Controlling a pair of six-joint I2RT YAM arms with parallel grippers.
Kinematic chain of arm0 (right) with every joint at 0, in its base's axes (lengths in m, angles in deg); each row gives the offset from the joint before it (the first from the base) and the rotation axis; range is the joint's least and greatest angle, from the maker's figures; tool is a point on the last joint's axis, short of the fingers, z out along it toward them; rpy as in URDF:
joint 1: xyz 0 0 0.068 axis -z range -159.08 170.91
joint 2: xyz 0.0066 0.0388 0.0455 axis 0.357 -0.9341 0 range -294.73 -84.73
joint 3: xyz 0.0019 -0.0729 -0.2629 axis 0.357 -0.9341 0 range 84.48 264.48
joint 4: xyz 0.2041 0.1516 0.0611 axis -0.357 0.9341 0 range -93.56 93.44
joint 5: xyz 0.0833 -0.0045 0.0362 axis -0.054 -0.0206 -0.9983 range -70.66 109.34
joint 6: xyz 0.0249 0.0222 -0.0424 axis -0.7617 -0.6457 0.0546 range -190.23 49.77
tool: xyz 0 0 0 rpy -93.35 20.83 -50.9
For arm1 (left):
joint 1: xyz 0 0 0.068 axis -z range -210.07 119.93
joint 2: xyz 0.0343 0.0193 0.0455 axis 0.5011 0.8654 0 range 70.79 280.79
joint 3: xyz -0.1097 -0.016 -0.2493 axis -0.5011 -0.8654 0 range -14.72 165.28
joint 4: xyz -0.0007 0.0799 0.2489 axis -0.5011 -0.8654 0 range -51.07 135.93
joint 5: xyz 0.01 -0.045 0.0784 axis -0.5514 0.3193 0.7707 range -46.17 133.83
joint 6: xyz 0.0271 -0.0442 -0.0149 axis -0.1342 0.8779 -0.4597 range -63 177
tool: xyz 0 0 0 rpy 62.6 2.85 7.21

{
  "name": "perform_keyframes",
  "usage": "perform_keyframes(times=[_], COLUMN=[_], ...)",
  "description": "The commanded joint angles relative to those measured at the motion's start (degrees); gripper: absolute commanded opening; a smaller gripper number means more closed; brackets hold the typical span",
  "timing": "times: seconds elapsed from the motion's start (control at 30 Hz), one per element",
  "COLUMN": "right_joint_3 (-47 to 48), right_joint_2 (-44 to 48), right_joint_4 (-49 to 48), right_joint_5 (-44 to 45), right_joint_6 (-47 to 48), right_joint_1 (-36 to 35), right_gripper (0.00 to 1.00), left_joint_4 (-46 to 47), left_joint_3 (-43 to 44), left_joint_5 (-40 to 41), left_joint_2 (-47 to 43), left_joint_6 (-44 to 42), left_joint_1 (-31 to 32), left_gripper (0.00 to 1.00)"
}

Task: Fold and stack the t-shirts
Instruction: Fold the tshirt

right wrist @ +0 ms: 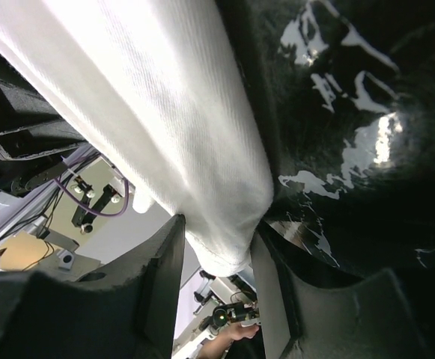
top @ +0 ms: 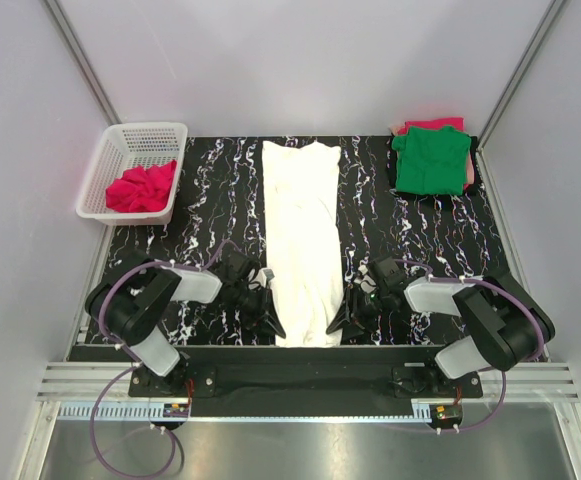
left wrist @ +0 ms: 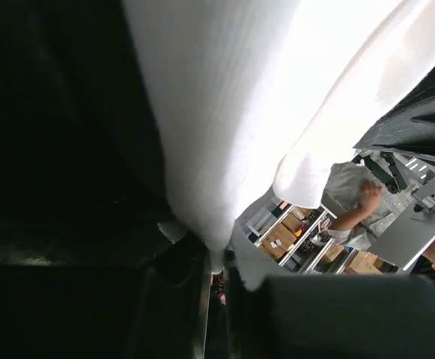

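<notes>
- Pinkish-red t-shirt (top: 142, 188) is lying crumpled in a loose heap inside the white plastic basket (top: 142, 143) at the far left. It is soft and rumpled against the stiff lattice walls, and not yet folded.
- Left hand (top: 268, 310) is sitting at the near left edge of the white t-shirt (top: 305, 240). In its wrist view the fingers are standing almost together with a thin fold of cloth pinched in the narrow gap, so it is gripping the hem.
- The white t-shirt is lying in the middle of the tabletop (top: 210, 200) as a long narrow strip running far to near, its sides seemingly folded in. The finely ribbed cotton is looking limp and a little puffy along the rolled edges, bright against the glossy black surface with its white veins.
- The step in hand, as I am judging it, is taking hold of the near end to fold the strip across its length.
- Right hand (top: 347, 314) is sitting at the near right edge, fingers apart on either side of the rounded fold and not clamping it.
- The next move is calling for this hand to close, then for both to lift evenly and carry the near end toward the collar without letting the cloth sag or skew.
- Green t-shirt (top: 430, 160) is resting as a neat folded rectangle in the far right corner, on red cloth (top: 435, 124) that is showing at its edges. This is looking like the stack.
</notes>
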Motion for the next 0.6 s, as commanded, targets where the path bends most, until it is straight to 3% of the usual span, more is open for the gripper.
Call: perform_keyframes(times=[0.0, 0.03, 0.1, 0.17, 0.57], right_joint_3=[-3.00, -3.00, -2.91, -2.83, 0.24], right_joint_2=[-2.21, -2.30, -2.39, -2.31, 0.94], right_joint_4=[5.76, 5.76, 5.84, 6.19, 11.73], right_joint_5=[12.62, 12.44, 12.27, 12.09, 13.14], right_joint_6=[0.65, 0.73, 0.82, 0.74, 2.93], right_joint_1=[-0.17, -0.17, -0.17, -0.17, -0.17], right_gripper=[0.45, 0.40, 0.25, 0.00, 0.00], left_joint_4=[-1.87, -1.96, -2.39, -2.74, -5.99], left_joint_3=[-2.99, -3.17, -3.26, -2.91, -0.10], left_joint_5=[13.00, 12.99, 12.99, 13.26, 14.13], left_joint_2=[1.01, 0.84, 0.22, -0.30, -2.32], left_joint_6=[-2.13, -2.05, -2.04, -2.04, -2.05], left_joint_1=[0.72, 0.72, 0.72, 0.72, 0.72], left_gripper=[0.09, 0.04, 0.02, 0.00, 0.00])
